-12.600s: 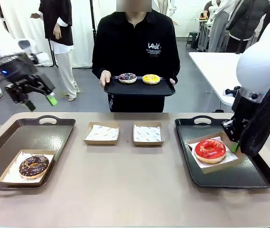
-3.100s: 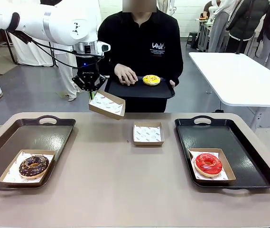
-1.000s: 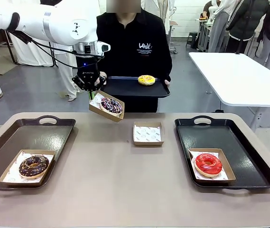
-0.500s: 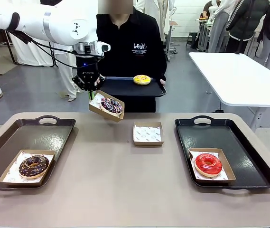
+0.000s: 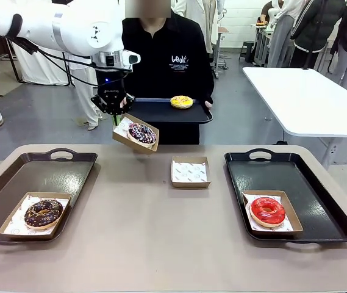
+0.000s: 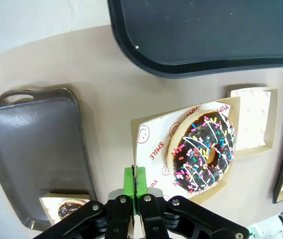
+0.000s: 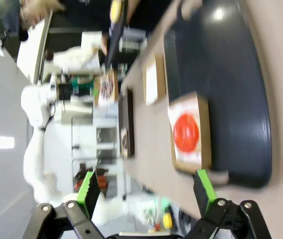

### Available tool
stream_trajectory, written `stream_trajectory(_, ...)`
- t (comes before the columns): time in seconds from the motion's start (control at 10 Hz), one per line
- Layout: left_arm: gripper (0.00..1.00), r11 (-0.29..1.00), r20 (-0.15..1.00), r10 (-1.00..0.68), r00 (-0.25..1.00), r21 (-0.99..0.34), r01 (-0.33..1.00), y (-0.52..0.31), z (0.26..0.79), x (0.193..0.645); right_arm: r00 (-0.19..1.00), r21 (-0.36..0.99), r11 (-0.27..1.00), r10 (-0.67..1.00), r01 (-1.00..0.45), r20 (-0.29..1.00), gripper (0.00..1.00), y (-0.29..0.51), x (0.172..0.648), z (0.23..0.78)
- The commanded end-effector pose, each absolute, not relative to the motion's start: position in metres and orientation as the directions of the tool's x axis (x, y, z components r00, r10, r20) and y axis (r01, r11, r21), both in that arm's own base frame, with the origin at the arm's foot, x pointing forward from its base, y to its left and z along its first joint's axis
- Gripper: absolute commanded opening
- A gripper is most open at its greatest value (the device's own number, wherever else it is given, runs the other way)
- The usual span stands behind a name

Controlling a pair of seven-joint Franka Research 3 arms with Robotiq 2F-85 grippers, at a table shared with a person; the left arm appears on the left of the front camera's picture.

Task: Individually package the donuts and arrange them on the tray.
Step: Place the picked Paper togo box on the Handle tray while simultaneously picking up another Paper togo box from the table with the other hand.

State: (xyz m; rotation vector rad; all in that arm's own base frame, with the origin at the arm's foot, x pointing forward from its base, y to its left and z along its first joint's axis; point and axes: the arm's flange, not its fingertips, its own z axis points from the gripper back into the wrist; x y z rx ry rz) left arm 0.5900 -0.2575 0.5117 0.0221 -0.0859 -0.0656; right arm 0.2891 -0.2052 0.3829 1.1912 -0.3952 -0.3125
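Observation:
My left gripper (image 5: 117, 118) hangs above the table's far edge, shut on the rim of a tilted cardboard box (image 5: 124, 135) that carries the dark purple sprinkled donut (image 5: 141, 133). In the left wrist view the green pads (image 6: 129, 180) pinch the box edge (image 6: 148, 144) beside that donut (image 6: 204, 152). A person holds a black tray (image 5: 161, 113) with the yellow donut (image 5: 181, 102). The chocolate donut (image 5: 43, 212) sits boxed on the left tray (image 5: 45, 168), and the red donut (image 5: 268, 210) sits boxed on the right tray (image 5: 319, 201). My right gripper (image 7: 146, 191) is open, off to the right of the red donut (image 7: 186, 133).
An empty paper-lined box (image 5: 190, 172) rests at the table's middle, between the two trays. A white table (image 5: 307, 97) stands at the back right. Other people stand farther off behind the person.
The held box with the purple donut has shifted slightly left and up. The person's tray with the yellow donut has drifted a little to the left.

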Motion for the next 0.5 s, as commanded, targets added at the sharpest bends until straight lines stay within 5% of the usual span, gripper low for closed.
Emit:
stream_trajectory(0.0, 0.01, 0.994, 0.121, -0.106, 0.987, -0.012, 0.108, -0.215, 0.525, 0.551, 0.838, 0.901, 0.433, -0.5, 0.024, 0.218, 1.0, -0.131, 0.348, 0.396)
stream_trajectory(0.4, 0.01, 0.997, 0.082, -0.076, 0.994, 0.031, 0.074, -0.127, 0.536, 0.5, 0.989, 0.772, 0.636, -0.123, 0.014, 0.084, 1.0, 0.028, 0.416, 0.438)
